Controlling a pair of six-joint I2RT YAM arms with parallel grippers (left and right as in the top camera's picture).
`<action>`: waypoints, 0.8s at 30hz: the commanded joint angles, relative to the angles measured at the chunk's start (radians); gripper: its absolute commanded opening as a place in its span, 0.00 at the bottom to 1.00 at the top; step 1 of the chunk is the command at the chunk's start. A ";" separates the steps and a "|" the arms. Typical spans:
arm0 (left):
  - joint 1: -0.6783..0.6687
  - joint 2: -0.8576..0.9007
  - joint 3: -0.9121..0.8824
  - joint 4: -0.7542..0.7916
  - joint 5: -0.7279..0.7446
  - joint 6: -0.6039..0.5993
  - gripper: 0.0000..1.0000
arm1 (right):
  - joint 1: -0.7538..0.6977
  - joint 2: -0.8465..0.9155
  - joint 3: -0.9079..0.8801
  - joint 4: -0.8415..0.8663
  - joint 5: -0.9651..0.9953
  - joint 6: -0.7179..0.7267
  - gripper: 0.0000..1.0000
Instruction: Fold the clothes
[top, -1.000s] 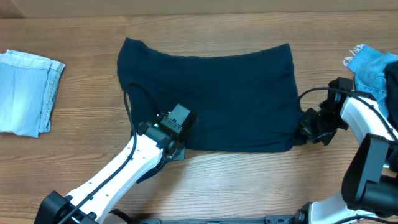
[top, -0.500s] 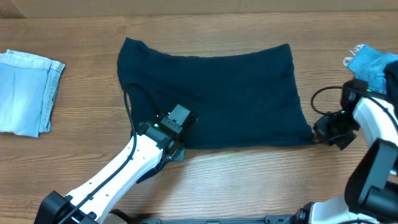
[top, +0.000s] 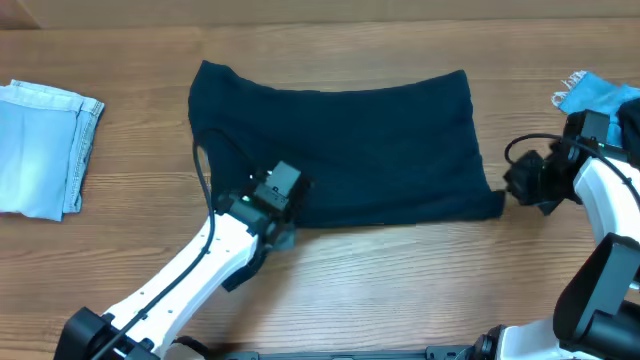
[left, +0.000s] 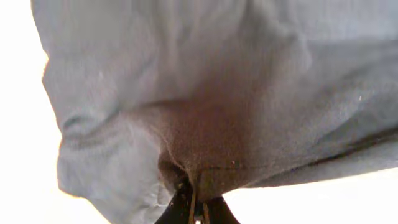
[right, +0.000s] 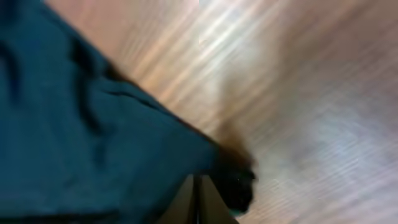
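**Near hem gripped at two points**

Left gripper (left: 197, 202) is clamped on the near-left hem of the large dark navy garment of thin soft fabric (top: 340, 150). Right gripper (right: 200, 190) pinches its near-right corner. The wooden table (top: 400, 290) shows bare board along that hem. The garment lies spread mid-table. A folded pale blue denim piece (top: 40, 145) sits well left, and a brighter blue denim piece (top: 600, 100) lies at the far right edge
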 joint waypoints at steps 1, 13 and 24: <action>0.039 -0.002 0.017 0.061 -0.025 0.135 0.05 | 0.000 -0.021 0.018 0.047 -0.071 -0.018 0.04; 0.140 0.003 0.017 0.272 0.048 0.396 0.15 | 0.034 -0.018 0.018 0.187 -0.105 -0.010 0.04; 0.140 0.011 0.017 0.262 0.064 0.402 0.18 | 0.034 -0.018 0.016 0.232 -0.042 -0.010 0.46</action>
